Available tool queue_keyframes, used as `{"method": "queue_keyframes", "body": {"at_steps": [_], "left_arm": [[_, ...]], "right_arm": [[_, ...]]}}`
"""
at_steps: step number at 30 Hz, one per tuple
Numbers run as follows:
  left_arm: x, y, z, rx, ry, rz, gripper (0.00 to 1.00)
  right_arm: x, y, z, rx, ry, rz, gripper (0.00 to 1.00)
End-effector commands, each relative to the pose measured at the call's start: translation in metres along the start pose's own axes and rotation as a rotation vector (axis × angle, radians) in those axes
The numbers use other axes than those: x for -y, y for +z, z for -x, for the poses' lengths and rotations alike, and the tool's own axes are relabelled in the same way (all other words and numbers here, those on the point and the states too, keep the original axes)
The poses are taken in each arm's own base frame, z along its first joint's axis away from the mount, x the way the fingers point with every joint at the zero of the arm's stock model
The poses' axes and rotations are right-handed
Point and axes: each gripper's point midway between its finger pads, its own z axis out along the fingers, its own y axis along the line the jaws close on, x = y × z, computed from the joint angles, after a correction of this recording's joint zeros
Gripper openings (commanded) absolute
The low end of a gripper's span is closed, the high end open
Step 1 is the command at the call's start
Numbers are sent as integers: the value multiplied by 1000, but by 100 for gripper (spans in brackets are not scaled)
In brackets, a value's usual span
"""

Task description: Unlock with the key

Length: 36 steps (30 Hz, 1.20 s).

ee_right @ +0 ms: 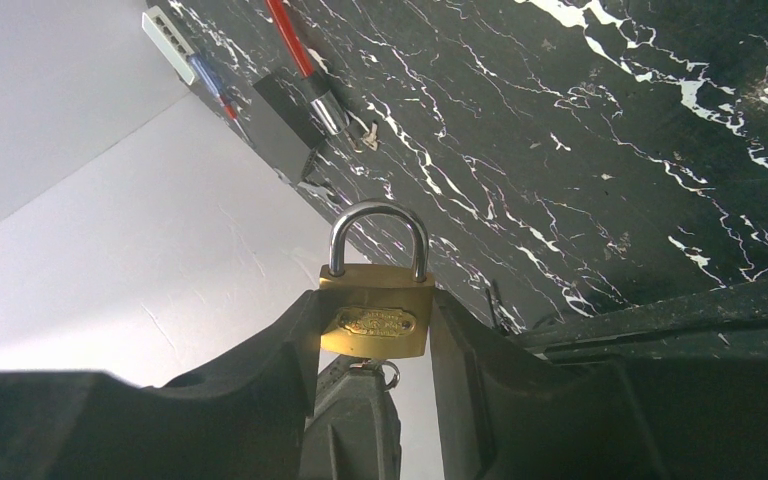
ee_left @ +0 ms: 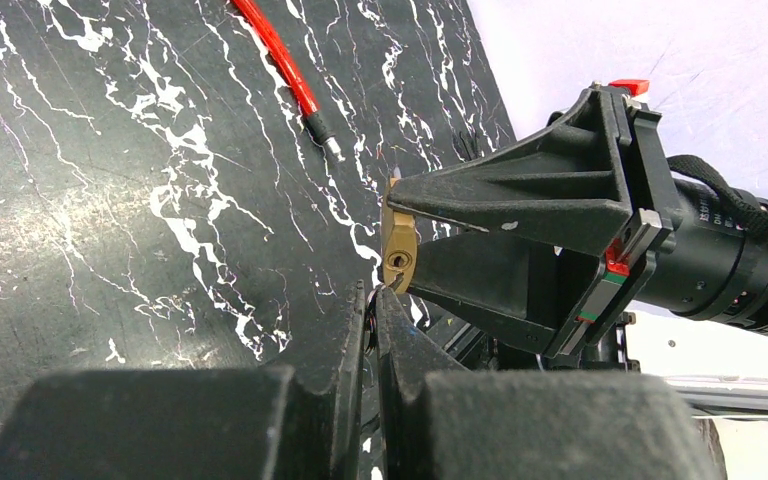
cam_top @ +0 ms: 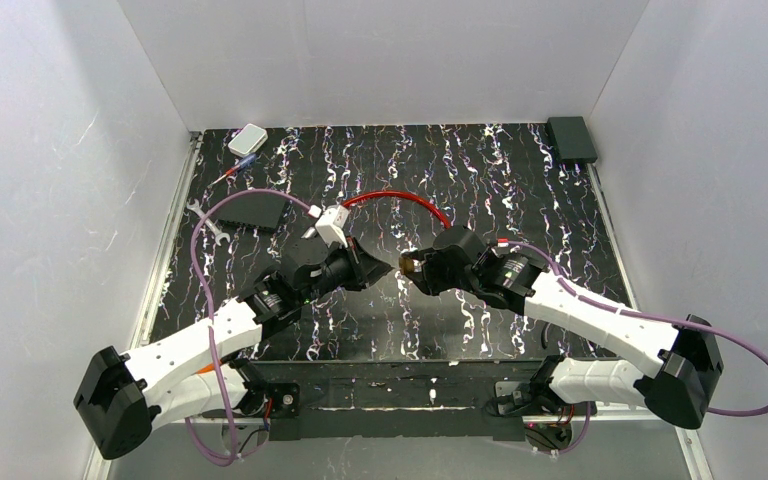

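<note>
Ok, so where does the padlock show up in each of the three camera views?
Top external: padlock near the centre, held at the tip of the right gripper.
Left wrist: padlock at centre, edge-on, keyhole towards the camera.
Right wrist: padlock low centre, shackle up, clamped in that gripper.
Shared landmark: the red cable on the table.

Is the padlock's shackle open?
No, both legs of the shackle sit down in the body of the brass padlock, clamped in the right hand.
</note>
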Motion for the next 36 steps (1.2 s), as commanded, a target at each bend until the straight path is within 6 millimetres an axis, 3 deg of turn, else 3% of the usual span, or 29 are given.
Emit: {"method": "queue_keyframes", "body": {"at_steps": [1, 18, 36], "left_arm": [[6, 2, 6, 28, -2, -11, 0], [-8, 1, 14, 92, 4, 56, 0], [2, -1, 12, 73, -3, 13, 0]], "right_arm": [[-24, -6, -5, -18, 106, 60, 1], [-25, -8, -4, -18, 102, 70, 1], [-24, -2, -2, 9, 89, 61, 1]]}}
